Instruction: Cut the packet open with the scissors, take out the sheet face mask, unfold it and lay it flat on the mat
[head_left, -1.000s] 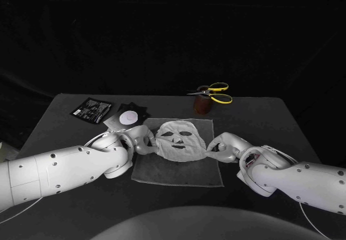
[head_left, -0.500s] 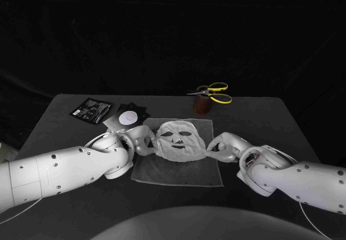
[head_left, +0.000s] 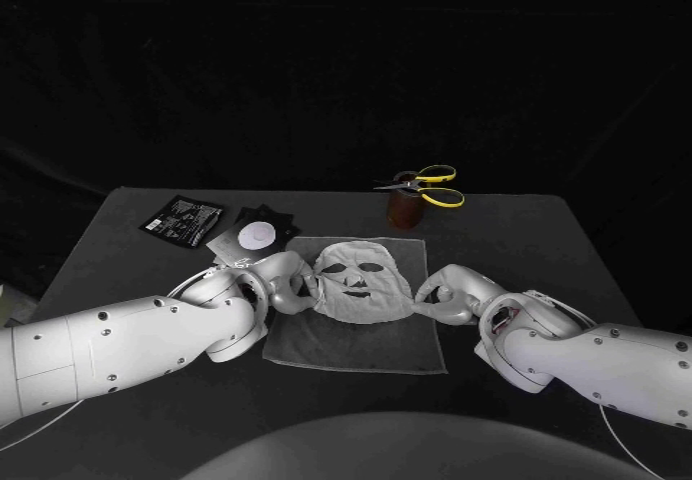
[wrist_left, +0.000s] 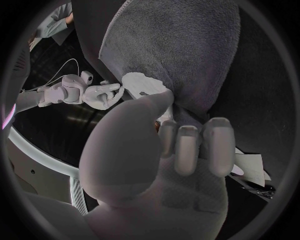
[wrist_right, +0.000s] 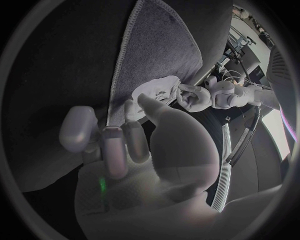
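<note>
We find the left robot hand (head_left: 281, 280) and right robot hand (head_left: 444, 292) each pinching a side edge of the sheet face mask (head_left: 358, 280), evidently to spread it flat on the mat (head_left: 361, 345).

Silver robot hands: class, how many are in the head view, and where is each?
2. The left hand pinches the left edge of the white sheet face mask on the grey cloth mat; the right hand pinches its right edge.

Fuzzy woven cloth mat (head_left: 361, 340); thin, limp white sheet mask (head_left: 358, 280); matt black bench (head_left: 548, 240); scissors (head_left: 428, 186) with glossy yellow plastic handles.
</note>
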